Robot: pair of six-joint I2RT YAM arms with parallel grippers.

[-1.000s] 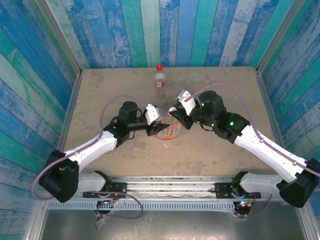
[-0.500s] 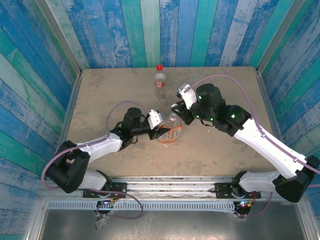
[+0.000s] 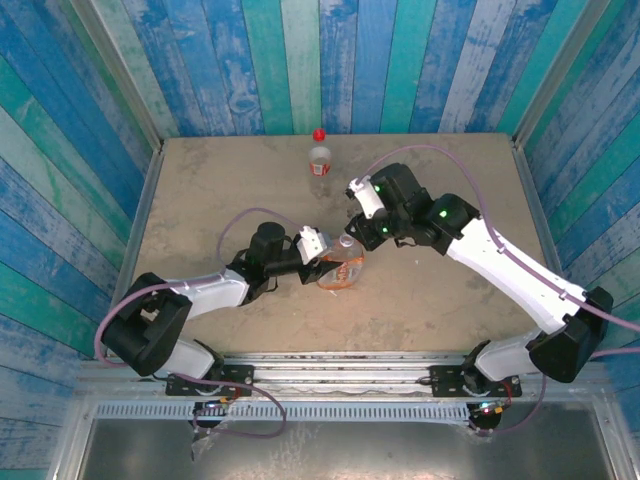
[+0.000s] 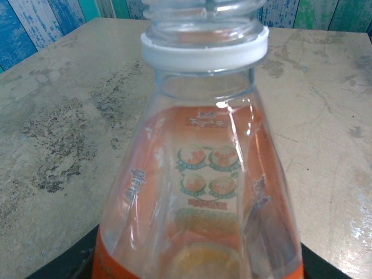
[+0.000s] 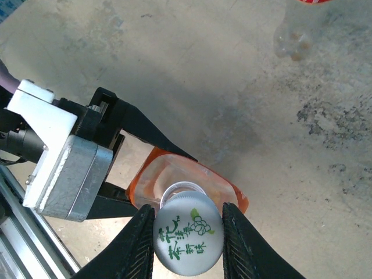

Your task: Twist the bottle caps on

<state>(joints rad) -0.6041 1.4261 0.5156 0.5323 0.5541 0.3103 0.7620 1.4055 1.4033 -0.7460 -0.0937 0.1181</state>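
Note:
The wider bottle (image 3: 343, 272) with the orange label (image 4: 203, 174) stands upright on the table, its neck ring (image 4: 204, 49) white and its mouth uncapped. My left gripper (image 3: 330, 262) is shut on its lower body, and the dark fingers (image 4: 74, 264) just show at the frame's bottom. My right gripper (image 5: 187, 235) is shut on the white cap (image 5: 187, 232) with green print, held just above and slightly off the bottle mouth (image 5: 177, 189). The slim bottle (image 3: 319, 158) stands at the back with the red cap (image 3: 319, 134) on top.
The bare stone-coloured table (image 3: 450, 300) is fenced by blue plank walls (image 3: 300, 60) on three sides. The left gripper body (image 5: 64, 168) sits close beside the orange bottle. The slim bottle's base (image 5: 289, 38) is behind the work spot.
The left arm has dropped lower and hardly moved the orange bottle sideways. The right wrist has swung back and round, bringing the white cap over the bottle's mouth.

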